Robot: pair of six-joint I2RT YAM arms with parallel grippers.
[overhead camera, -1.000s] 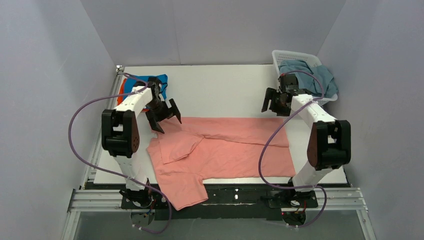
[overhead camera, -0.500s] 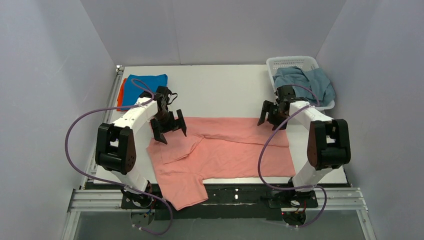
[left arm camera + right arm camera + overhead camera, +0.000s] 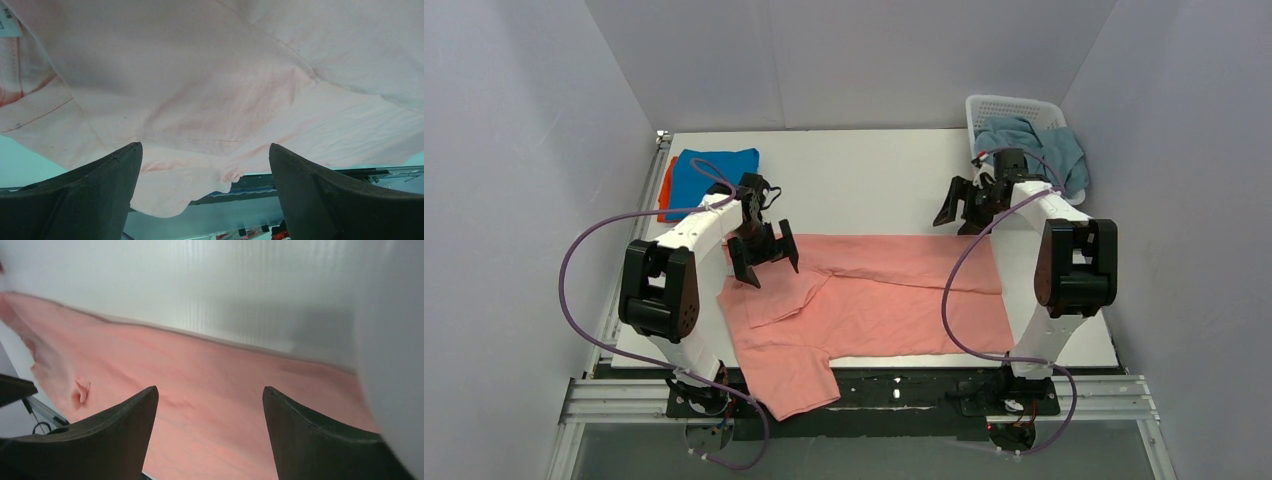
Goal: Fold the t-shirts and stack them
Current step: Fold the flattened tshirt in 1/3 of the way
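Retreating right tool, basket shifted back

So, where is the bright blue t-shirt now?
Top view: the bright blue t-shirt lies far left, over the orange one, beyond the left gripper.

White bench boxed in by plain pale grey-lilac walls left, right and far; aluminium extrusion rail along near edge, grey floor below, even diffuse light
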